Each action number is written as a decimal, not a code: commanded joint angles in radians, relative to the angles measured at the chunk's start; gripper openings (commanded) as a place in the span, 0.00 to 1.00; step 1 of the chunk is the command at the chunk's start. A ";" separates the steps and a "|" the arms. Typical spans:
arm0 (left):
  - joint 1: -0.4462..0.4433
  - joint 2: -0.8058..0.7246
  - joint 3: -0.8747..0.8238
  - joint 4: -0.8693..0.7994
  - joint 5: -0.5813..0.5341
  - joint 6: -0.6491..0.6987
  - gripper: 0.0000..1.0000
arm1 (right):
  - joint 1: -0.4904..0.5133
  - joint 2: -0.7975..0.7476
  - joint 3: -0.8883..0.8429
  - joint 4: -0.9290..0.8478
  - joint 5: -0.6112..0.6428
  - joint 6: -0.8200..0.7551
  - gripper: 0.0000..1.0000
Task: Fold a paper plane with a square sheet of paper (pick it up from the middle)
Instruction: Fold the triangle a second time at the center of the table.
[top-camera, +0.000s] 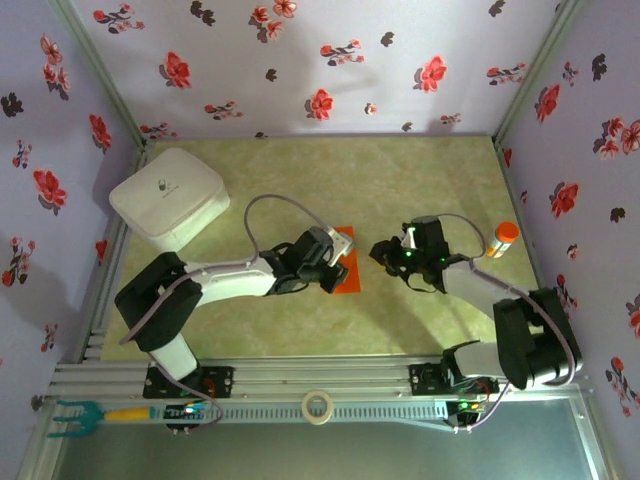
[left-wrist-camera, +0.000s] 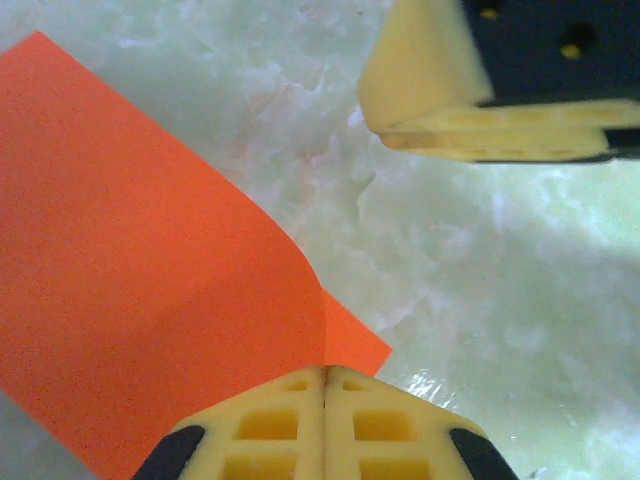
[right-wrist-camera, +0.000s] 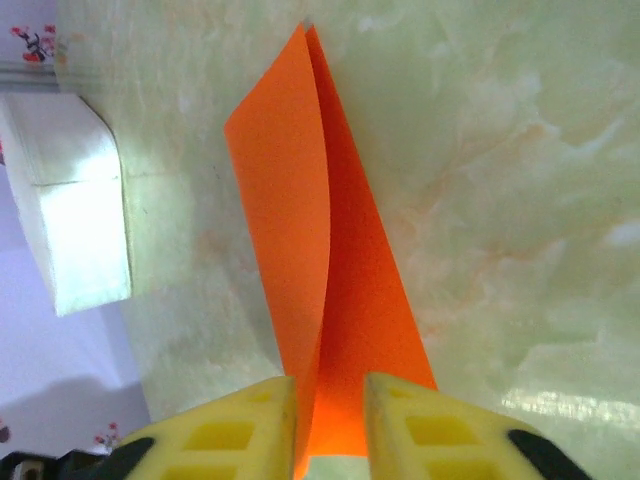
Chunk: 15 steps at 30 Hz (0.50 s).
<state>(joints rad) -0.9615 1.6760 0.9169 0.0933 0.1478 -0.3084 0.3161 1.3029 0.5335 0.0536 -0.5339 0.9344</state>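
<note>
The square sheet of paper (top-camera: 347, 283) is bright orange and lies mid-table, partly under my left gripper (top-camera: 333, 270). In the left wrist view the yellow fingers (left-wrist-camera: 270, 430) are pressed together, and a raised crease of the sheet (left-wrist-camera: 150, 300) runs into their seam. My right gripper (top-camera: 384, 252) faces the sheet from the right. In the right wrist view its fingers (right-wrist-camera: 240, 420) stand apart, with the near edge of the sheet (right-wrist-camera: 330, 250) between them. From there the sheet rises in a V-shaped fold. A right finger (left-wrist-camera: 470, 110) shows at the top of the left wrist view.
A white box (top-camera: 168, 197) sits at the back left, and is also in the right wrist view (right-wrist-camera: 70, 200). An orange-capped bottle (top-camera: 502, 240) lies at the right, by the right arm. A tape roll (top-camera: 318, 407) and a teal fork tool (top-camera: 70, 415) rest on the front rail.
</note>
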 joint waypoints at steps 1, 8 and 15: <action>0.015 -0.010 -0.023 0.051 0.088 -0.072 0.00 | 0.013 -0.021 -0.049 -0.016 -0.032 0.003 0.16; 0.029 -0.005 -0.030 0.047 0.085 -0.077 0.00 | 0.133 0.084 -0.015 0.054 -0.038 0.026 0.04; 0.032 0.005 -0.023 0.007 0.060 -0.051 0.00 | 0.149 0.173 -0.011 0.245 -0.095 0.111 0.02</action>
<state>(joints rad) -0.9371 1.6760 0.8982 0.1181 0.2104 -0.3649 0.4576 1.4563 0.4961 0.1955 -0.5911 1.0019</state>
